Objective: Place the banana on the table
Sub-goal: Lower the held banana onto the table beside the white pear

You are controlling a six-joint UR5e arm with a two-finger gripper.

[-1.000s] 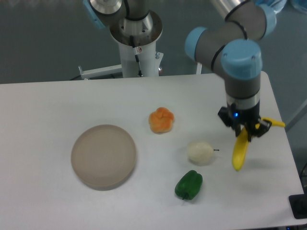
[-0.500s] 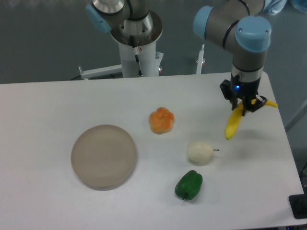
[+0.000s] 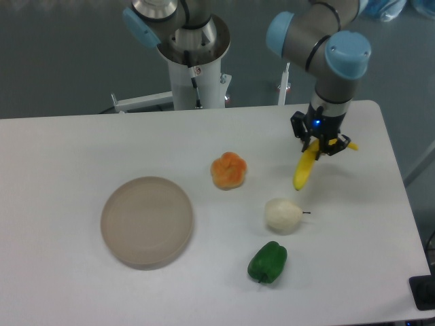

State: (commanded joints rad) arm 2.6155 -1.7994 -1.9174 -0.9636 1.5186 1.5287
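The yellow banana [image 3: 305, 168] hangs tilted from my gripper [image 3: 319, 145], which is shut on its upper part. One end points down-left, the stem end sticks out to the right. It is held above the white table [image 3: 81, 149], at the right side, above and right of the white round fruit [image 3: 283, 215]. A faint shadow lies under it on the tabletop.
An orange lobed fruit [image 3: 229, 170] sits mid-table. A green pepper [image 3: 268, 261] lies near the front edge. A round beige-grey plate [image 3: 147, 221] sits at the left. The arm's base post [image 3: 194, 61] stands behind the table's far edge.
My gripper has carried the banana down and to the left, from near the table's right edge toward the middle right. The other objects have not moved.
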